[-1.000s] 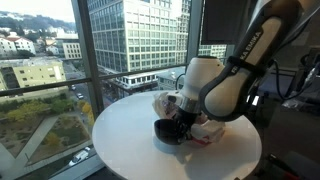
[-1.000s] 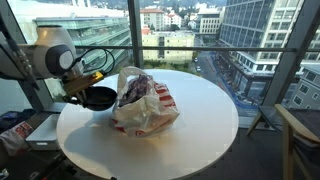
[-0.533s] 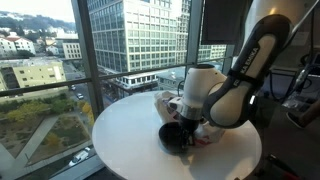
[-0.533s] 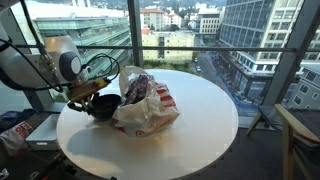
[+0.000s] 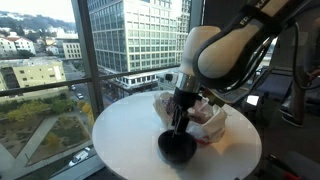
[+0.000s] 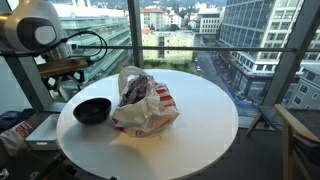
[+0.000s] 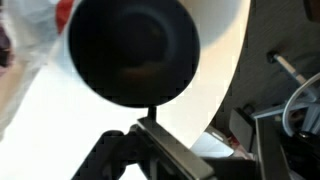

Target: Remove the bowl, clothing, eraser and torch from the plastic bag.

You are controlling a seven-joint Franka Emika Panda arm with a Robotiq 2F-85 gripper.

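The black bowl [image 5: 177, 148] [image 6: 92, 110] [image 7: 133, 50] sits upright on the round white table [image 5: 125, 140] [image 6: 200, 130], just beside the plastic bag [image 5: 207, 120] [image 6: 147, 108]. The bag is white with red print and stands upright. Patterned clothing [image 6: 136, 88] shows in its mouth. Eraser and torch are hidden. My gripper [image 5: 180, 122] [image 6: 60, 90] [image 7: 150, 130] hangs just above the bowl, apart from it, open and holding nothing. In the wrist view a corner of the bag [image 7: 30, 20] shows at the upper left.
The table stands against floor-to-ceiling windows [image 6: 170, 40] with a dark frame post [image 5: 82, 60]. A wooden chair [image 6: 302, 135] stands at one side, and clutter lies on the floor [image 6: 15, 130] by the robot's base. The table's edge is close to the bowl.
The bowl, carried out from the bag's mouth, has been set down on the table. The gripper has let go of it and risen above it.
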